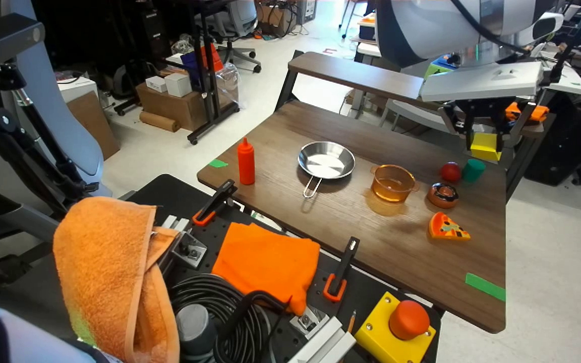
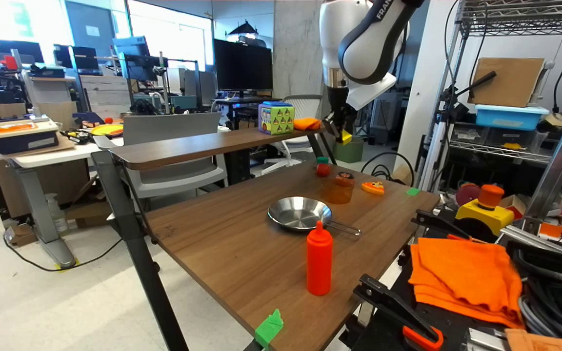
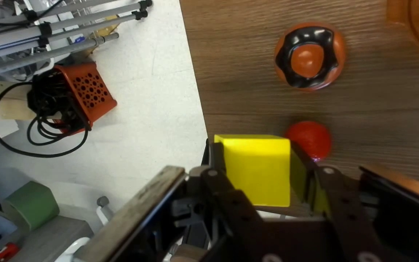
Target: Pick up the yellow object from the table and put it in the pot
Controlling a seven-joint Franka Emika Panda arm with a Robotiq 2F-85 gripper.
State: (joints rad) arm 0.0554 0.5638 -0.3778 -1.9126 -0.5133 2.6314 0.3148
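Observation:
The yellow block [image 1: 485,146] is held in the air over the far right end of the table, as seen in an exterior view. It also shows in an exterior view [image 2: 346,137] and close up in the wrist view [image 3: 258,171]. My gripper [image 3: 258,162] is shut on it, one finger on each side. The pot [image 1: 391,192] is a translucent amber container with small side handles, upright on the table. It is apart from the gripper, and also shows in an exterior view [image 2: 337,191]. Only its edge [image 3: 412,25] shows at the wrist view's upper right.
A brown doughnut-like piece [image 1: 443,195], red ball [image 1: 450,172], green cup [image 1: 473,170] and orange wedge [image 1: 447,229] stand near the pot. A silver pan [image 1: 327,164] and red bottle [image 1: 246,162] are farther along. A raised shelf [image 1: 356,75] runs behind the table.

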